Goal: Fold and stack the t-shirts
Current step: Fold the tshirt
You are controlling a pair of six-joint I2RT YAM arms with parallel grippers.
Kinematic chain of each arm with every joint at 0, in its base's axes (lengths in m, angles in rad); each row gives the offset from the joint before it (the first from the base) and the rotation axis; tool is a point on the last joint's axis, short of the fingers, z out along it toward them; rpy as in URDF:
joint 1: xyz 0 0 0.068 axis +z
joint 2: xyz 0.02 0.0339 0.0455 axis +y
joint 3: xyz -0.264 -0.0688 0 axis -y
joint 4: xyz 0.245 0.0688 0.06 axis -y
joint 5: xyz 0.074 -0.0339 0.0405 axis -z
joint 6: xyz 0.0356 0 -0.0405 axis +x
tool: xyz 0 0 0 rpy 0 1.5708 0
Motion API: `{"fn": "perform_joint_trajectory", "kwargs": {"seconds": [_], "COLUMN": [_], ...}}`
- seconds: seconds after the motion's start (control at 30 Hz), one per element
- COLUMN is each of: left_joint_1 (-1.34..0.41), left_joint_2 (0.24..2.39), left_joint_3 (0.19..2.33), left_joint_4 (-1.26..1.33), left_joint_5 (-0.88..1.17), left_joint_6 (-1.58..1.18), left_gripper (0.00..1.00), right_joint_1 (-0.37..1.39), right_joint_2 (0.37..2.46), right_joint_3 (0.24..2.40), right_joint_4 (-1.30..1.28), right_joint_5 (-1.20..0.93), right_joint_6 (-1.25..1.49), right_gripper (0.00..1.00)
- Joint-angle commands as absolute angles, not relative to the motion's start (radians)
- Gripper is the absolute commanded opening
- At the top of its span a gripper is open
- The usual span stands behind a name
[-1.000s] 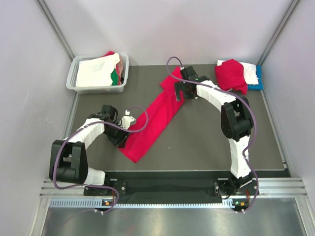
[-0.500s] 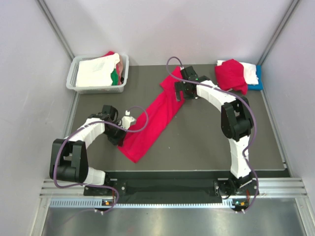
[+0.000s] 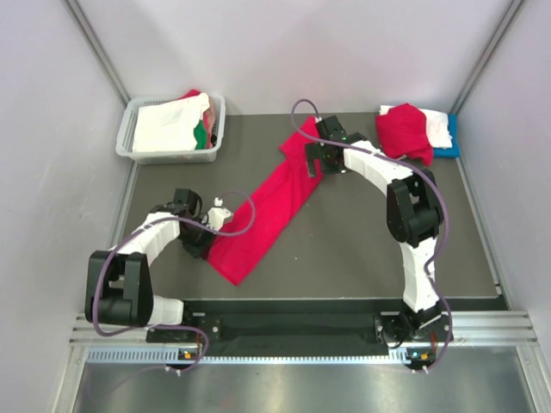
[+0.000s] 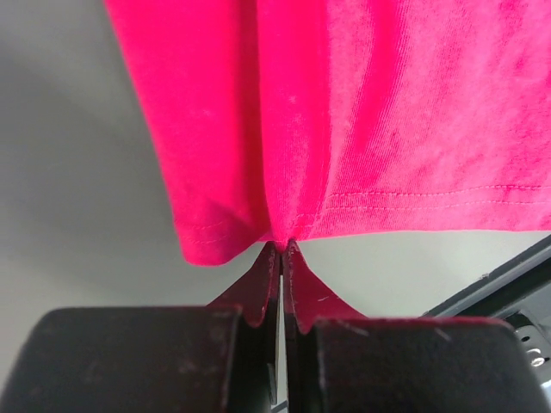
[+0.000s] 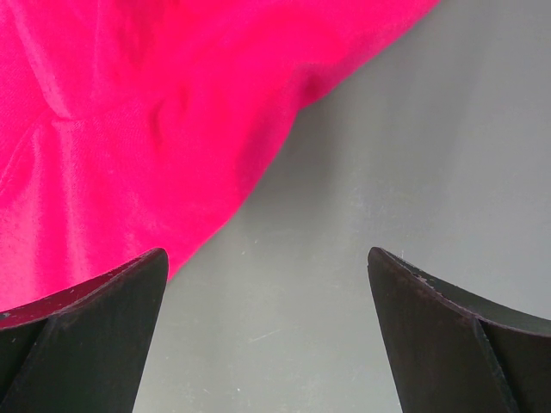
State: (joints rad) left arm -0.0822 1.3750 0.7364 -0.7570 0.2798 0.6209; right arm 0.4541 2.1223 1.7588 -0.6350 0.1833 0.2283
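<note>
1 red t-shirt [image 3: 267,206] | left tool [image 4: 281,248] clamps hem | right tool [image 5: 267,255] agape, partly cropped

Spread t-shirt [image 3: 267,211]: plain bright red. Table [image 3: 362,241]: dark grey. Tub [image 3: 164,157]: pale translucent; cloth [image 3: 168,127] in it white, with green. Corner pile: red shirt [image 3: 405,129], white shirt [image 3: 439,125], blue shirt [image 3: 448,151].

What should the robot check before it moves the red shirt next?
1. Left pincer shut on the red t-shirt hem: ok.
2. Right pincer gripping the far end: not ok, open.
3. Cloth smooth: not ok, creases at the far end.
4. Layers pinched on the left: cannot tell.
5. Table beside the shirt bare for folding: ok.
</note>
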Motion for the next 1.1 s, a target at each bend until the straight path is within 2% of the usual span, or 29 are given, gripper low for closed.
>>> {"fn": "perform_joint_trajectory", "kwargs": {"seconds": [0.0,0.17,0.2,0.3,0.33,0.4,0.47,0.87,0.97,1.07], "left_joint_1": [-0.064,-0.058,-0.058,-0.057,-0.055,-0.051,-0.038,-0.021,-0.106,-0.244], "left_joint_2": [1.315,1.331,1.339,1.348,1.348,1.341,1.336,1.397,1.42,1.453], "left_joint_3": [0.742,0.729,0.726,0.723,0.721,0.724,0.739,1.112,1.094,0.979], "left_joint_4": [-0.767,-0.772,-0.77,-0.772,-0.77,-0.77,-0.782,-0.874,-0.85,-0.77], "left_joint_5": [0.272,0.267,0.271,0.276,0.276,0.273,0.272,0.437,0.448,0.359], "left_joint_6": [0.646,0.658,0.658,0.658,0.66,0.663,0.67,0.623,0.586,0.542], "left_gripper": [0.0,0.0,0.04,0.33,0.51,0.67,0.75,0.77,0.77,0.75], "right_joint_1": [0.451,0.448,0.446,0.446,0.445,0.443,0.443,0.431,0.429,0.426], "right_joint_2": [2.111,2.106,2.106,2.105,2.106,2.105,2.105,2.14,2.161,2.21], "right_joint_3": [1.789,1.783,1.782,1.782,1.782,1.786,1.789,1.802,1.825,1.894], "right_joint_4": [-0.618,-0.614,-0.614,-0.612,-0.612,-0.614,-0.612,-0.604,-0.597,-0.615], "right_joint_5": [0.181,0.181,0.181,0.183,0.183,0.183,0.183,0.184,0.183,0.181], "right_joint_6": [0.229,0.23,0.23,0.23,0.232,0.235,0.236,0.258,0.27,0.273], "right_gripper": [1.0,1.0,1.0,1.0,1.0,1.0,1.0,0.99,1.0,1.0]}}
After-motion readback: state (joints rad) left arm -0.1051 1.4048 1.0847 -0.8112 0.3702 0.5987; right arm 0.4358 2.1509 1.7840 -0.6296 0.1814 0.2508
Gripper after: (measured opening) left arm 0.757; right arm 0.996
